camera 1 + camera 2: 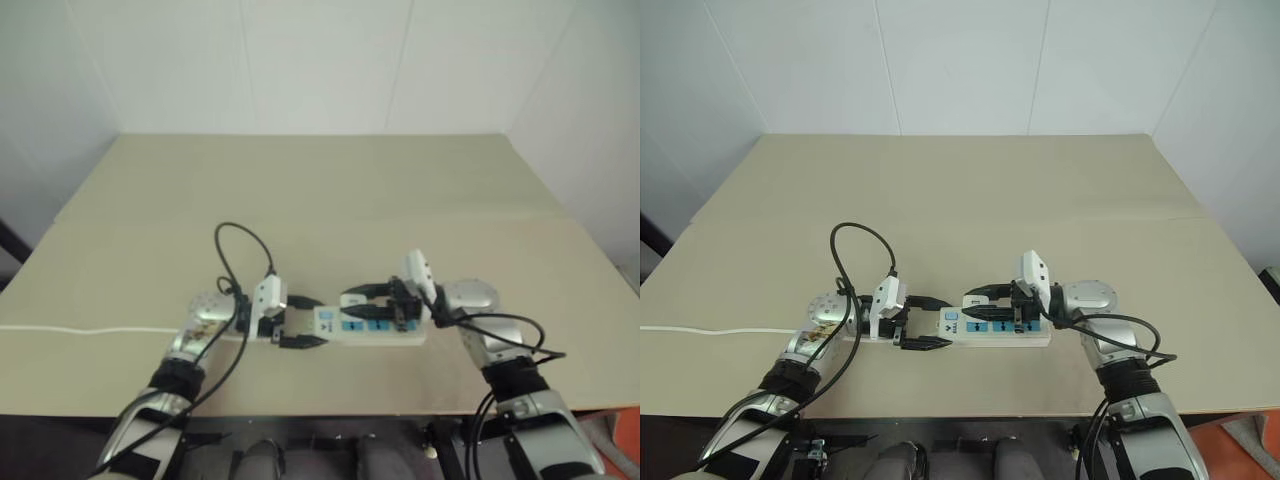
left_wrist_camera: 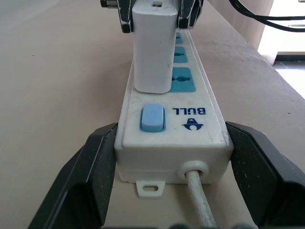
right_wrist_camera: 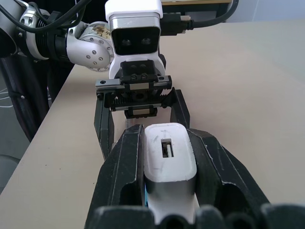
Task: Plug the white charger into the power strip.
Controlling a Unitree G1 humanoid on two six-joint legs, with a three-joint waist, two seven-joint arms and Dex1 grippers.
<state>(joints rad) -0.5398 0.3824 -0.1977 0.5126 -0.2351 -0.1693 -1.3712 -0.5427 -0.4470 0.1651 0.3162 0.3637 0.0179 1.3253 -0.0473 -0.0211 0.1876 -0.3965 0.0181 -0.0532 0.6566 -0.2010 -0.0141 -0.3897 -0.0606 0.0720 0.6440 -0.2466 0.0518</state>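
Right gripper (image 3: 164,191) jaws clamp the small white rounded charger (image 3: 169,164); left gripper (image 2: 167,171) jaws flank the long white power strip's (image 2: 174,129) switch end near the counter's (image 1: 970,190) front edge.

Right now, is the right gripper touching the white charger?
Touching. The right wrist view shows the right gripper with both black fingers pressed against the white charger's sides.

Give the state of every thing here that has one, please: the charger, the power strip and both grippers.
white charger: upright on the power strip, over a socket, held from both sides.
power strip: flat on the table, its switch end between the left fingers.
left gripper: closed on the strip's end.
right gripper: shut on the white charger.
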